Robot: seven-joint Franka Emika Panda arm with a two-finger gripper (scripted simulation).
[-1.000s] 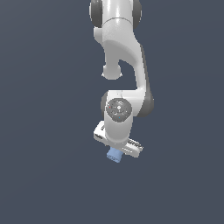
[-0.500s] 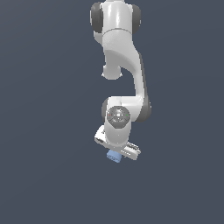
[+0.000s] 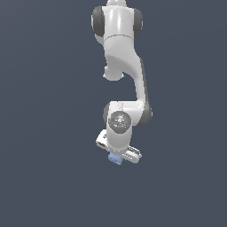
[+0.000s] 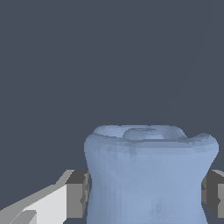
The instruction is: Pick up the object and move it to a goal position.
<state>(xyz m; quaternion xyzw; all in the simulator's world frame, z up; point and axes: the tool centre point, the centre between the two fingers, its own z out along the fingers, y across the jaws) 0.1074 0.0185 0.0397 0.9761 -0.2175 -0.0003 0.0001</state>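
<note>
Object (image 4: 148, 175) between grey fingers (image 4: 78, 192), plain dark slate backdrop (image 3: 44, 111).

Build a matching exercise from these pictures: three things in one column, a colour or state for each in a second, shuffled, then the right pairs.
Things:
1. object
2. hand
3. arm
4. pads

Descriptions:
A. white, reaching down from the top of the exterior view
B. light blue, with a dented top
C. grey, one on each side of the object
D. open around the object

Pairs: 1-B, 2-D, 3-A, 4-C
</note>
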